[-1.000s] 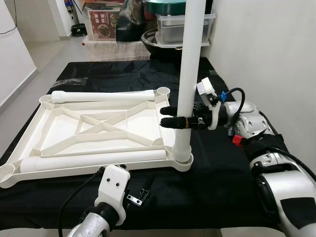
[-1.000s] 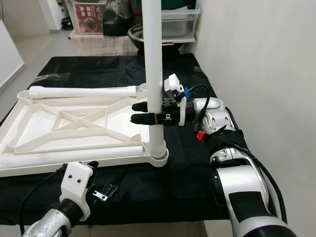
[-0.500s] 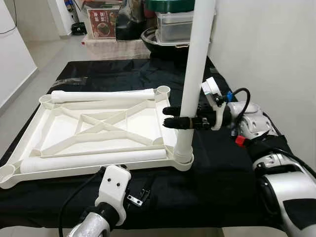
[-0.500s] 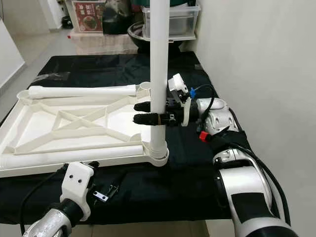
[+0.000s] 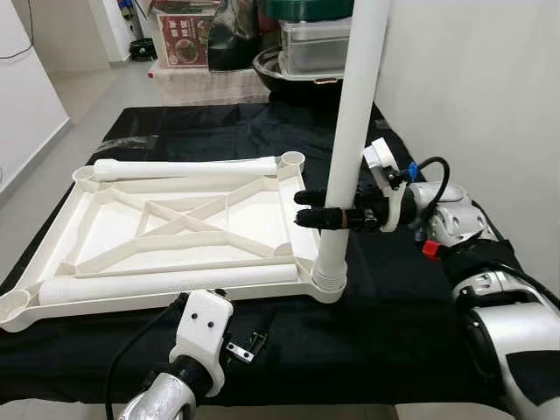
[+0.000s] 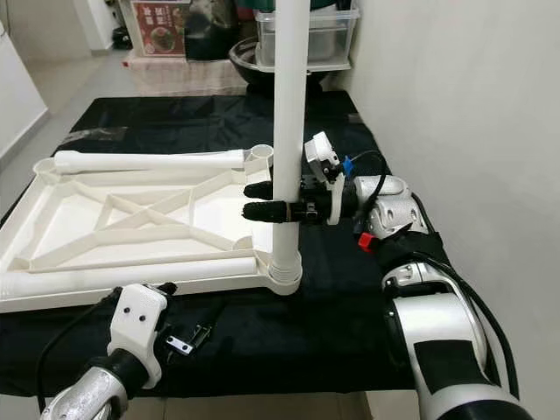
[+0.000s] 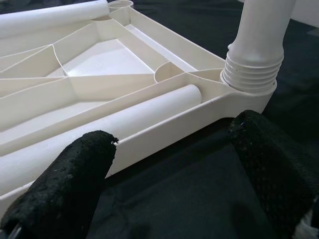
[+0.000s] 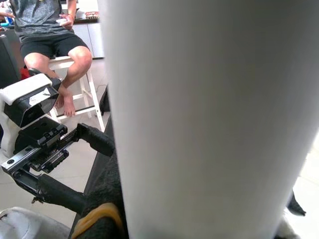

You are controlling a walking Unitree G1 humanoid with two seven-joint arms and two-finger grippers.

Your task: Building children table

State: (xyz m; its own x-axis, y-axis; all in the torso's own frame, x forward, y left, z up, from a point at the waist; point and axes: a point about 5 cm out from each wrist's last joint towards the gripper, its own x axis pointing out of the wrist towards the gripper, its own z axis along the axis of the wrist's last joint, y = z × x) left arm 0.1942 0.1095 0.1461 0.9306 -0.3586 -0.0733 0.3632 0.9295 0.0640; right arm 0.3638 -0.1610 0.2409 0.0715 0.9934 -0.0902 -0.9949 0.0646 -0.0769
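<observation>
Both eye views look forward and down from the head onto the same table (image 5: pixel 411 332), slightly offset sideways. The left wrist view sits low and close, facing along its fingers (image 7: pixel 65 184) toward the frame corner. The right wrist view presses against the pole (image 8: pixel 199 114).

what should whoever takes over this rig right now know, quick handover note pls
Right gripper: shut on the upright table leg, gripping it a little above the socket.
Left gripper: open and empty, low at the near edge of the black-covered table, pointing at the tabletop's near right corner.
Tabletop: lies upside down on the black cloth.
Done: one leg stands in the near right corner socket; whether it is fully seated cannot be told.
Left: two loose legs lie on the tabletop, one along the far edge, one along the near edge. The other corner sockets are unfilled.
</observation>
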